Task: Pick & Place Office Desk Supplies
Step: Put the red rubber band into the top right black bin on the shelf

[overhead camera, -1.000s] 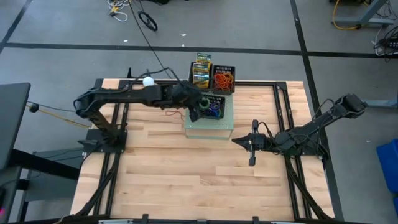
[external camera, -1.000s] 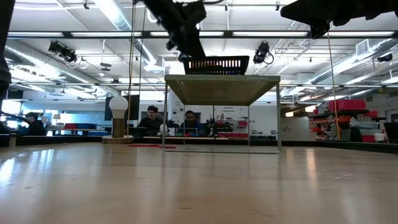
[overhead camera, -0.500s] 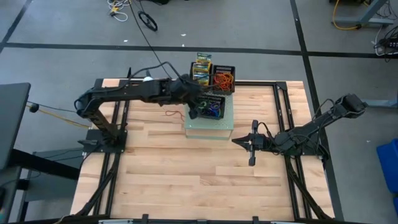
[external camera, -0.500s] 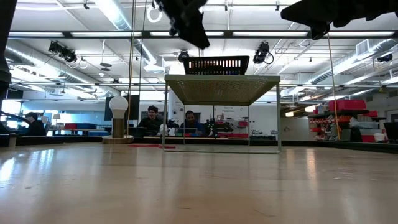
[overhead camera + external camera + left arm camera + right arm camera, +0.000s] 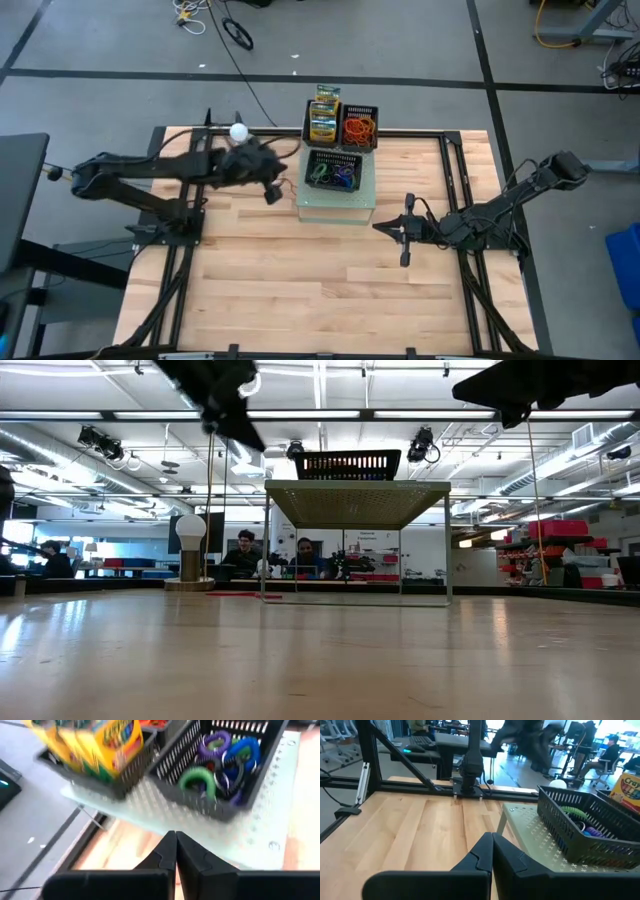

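Left gripper (image 5: pixel 271 192): above the table (image 5: pixel 300 280), just left of the raised platform (image 5: pixel 337 212); jaws clenched, nothing between them.
Right gripper (image 5: pixel 404 240): waiting to the platform's right; jaws pressed together, empty.
Rubber bands (image 5: pixel 225 762): green, blue and purple ones in the front basket (image 5: pixel 334 172); orange ones (image 5: pixel 359 128) in a rear basket.
Crayon boxes (image 5: pixel 323 118): rear left basket.
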You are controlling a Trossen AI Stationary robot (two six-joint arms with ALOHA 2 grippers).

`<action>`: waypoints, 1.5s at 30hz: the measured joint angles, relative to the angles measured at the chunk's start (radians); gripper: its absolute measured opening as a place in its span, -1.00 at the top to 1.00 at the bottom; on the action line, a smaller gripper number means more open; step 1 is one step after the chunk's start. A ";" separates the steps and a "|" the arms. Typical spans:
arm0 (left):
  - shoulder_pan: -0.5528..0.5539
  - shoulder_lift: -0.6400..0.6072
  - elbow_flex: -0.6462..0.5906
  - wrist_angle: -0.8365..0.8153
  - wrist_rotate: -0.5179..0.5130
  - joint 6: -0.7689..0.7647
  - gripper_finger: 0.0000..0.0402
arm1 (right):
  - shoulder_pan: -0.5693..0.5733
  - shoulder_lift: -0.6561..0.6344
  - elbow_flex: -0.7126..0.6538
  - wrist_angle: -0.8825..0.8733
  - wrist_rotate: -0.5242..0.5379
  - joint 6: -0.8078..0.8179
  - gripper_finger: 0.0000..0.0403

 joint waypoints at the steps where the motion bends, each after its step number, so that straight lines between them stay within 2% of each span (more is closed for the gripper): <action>1: 0.000 -0.037 -0.065 0.048 0.004 -0.013 0.95 | -0.003 0.000 0.000 0.000 0.000 -0.003 0.97; 3: 0.004 -0.100 -0.176 0.127 0.010 -0.058 0.95 | -0.013 0.000 0.000 0.001 0.000 -0.006 0.97; 6: 0.029 -0.158 -0.284 0.160 0.011 -0.138 0.96 | -0.027 0.000 0.000 0.000 0.000 -0.005 0.97; 11: 0.125 -0.141 -0.354 0.152 0.039 -0.204 0.96 | -0.041 0.000 0.000 0.000 0.000 0.009 0.97; 15: 0.246 -0.067 -0.357 0.160 0.160 -0.153 0.93 | -0.040 0.000 0.000 0.001 0.000 0.011 0.97; 19: 0.351 0.042 -0.357 0.198 0.284 -0.068 0.74 | -0.041 0.000 0.000 0.002 -0.001 0.012 0.97; 27: 0.415 0.293 -0.357 0.413 0.363 0.041 0.20 | -0.041 0.000 0.000 0.002 -0.001 0.012 0.97; 30: 0.412 0.375 -0.357 0.491 0.386 0.055 0.09 | -0.041 0.000 0.000 0.002 -0.001 0.011 0.97; 32: 0.412 0.419 -0.357 0.508 0.364 0.065 0.08 | -0.040 0.000 0.000 0.000 -0.001 0.010 0.97; 35: 0.414 0.460 -0.355 0.526 0.355 0.066 0.13 | -0.040 0.000 0.000 0.000 -0.001 0.009 0.97; 38: 0.413 0.472 -0.354 0.534 0.351 0.067 0.28 | -0.041 0.000 0.000 0.000 0.000 0.006 0.97; 45: 0.411 0.461 -0.354 0.514 0.357 0.101 0.92 | -0.041 0.000 0.000 0.000 -0.001 0.003 0.97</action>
